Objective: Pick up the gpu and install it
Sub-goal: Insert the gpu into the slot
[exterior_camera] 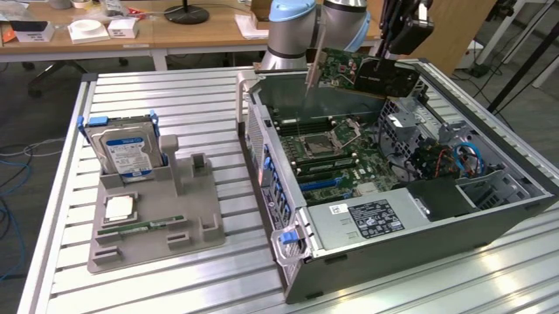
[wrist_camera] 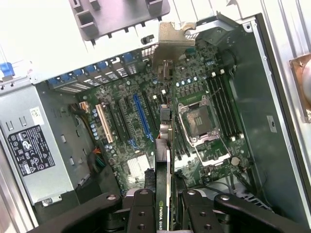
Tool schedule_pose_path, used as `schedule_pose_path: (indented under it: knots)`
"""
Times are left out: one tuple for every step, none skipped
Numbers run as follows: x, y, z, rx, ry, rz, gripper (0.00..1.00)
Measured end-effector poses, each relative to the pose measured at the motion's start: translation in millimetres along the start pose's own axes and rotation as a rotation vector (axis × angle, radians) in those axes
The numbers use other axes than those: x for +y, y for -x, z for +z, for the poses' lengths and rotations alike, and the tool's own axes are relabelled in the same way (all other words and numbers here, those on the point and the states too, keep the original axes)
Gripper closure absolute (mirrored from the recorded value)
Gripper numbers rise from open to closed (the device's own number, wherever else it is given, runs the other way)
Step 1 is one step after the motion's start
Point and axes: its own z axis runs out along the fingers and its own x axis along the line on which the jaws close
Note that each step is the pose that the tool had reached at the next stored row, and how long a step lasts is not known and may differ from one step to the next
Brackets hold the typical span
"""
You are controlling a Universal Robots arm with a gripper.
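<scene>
The gpu [exterior_camera: 358, 70], a green card with a black cooler and a silver end bracket, hangs tilted above the back of the open computer case [exterior_camera: 489, 222]. My gripper [exterior_camera: 395, 57] is shut on its cooler end. In the wrist view the gpu [wrist_camera: 167, 145] stands edge-on between my two black fingers [wrist_camera: 141, 213], its bracket [wrist_camera: 170, 41] out at the case's slot wall. It hovers above the motherboard [wrist_camera: 131, 165], between the blue slot [wrist_camera: 142, 116] and the CPU socket [wrist_camera: 199, 121], apart from both.
A grey holder tray [exterior_camera: 157, 248] at the exterior view's left carries a blue-labelled hard drive [exterior_camera: 129, 149], a CPU chip [exterior_camera: 118, 208] and a RAM stick [exterior_camera: 144, 227]. The power supply [exterior_camera: 371, 219] fills the case's near end. The arm's base [exterior_camera: 292, 33] stands behind the case.
</scene>
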Motion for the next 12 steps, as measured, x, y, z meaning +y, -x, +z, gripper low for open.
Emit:
schedule_pose_path:
  knots:
    - [0.0,0.0,0.0,0.0001,0.0001,-0.004,0.75]
    - [0.0,0.0,0.0,0.0001,0.0002,-0.007,0.75]
    - [0.0,0.0,0.0,0.0001,0.0003,-0.010,0.75]
    - [0.0,0.0,0.0,0.0001,0.0004,-0.014,0.75]
    - [0.0,0.0,0.0,0.0002,0.0005,-0.018,0.75]
    - [0.0,0.0,0.0,0.0002,0.0006,-0.021,0.75]
    - [0.0,0.0,0.0,0.0003,0.0007,-0.024,0.75]
    - [0.0,0.0,0.0,0.0003,0.0008,-0.028,0.75]
    - [0.0,0.0,0.0,0.0003,0.0010,-0.031,0.75]
    - [0.0,0.0,0.0,0.0004,0.0010,-0.035,0.75]
    - [0.0,0.0,0.0,0.0004,0.0011,-0.039,0.75]
    - [0.0,0.0,0.0,0.0005,0.0012,-0.042,0.75]
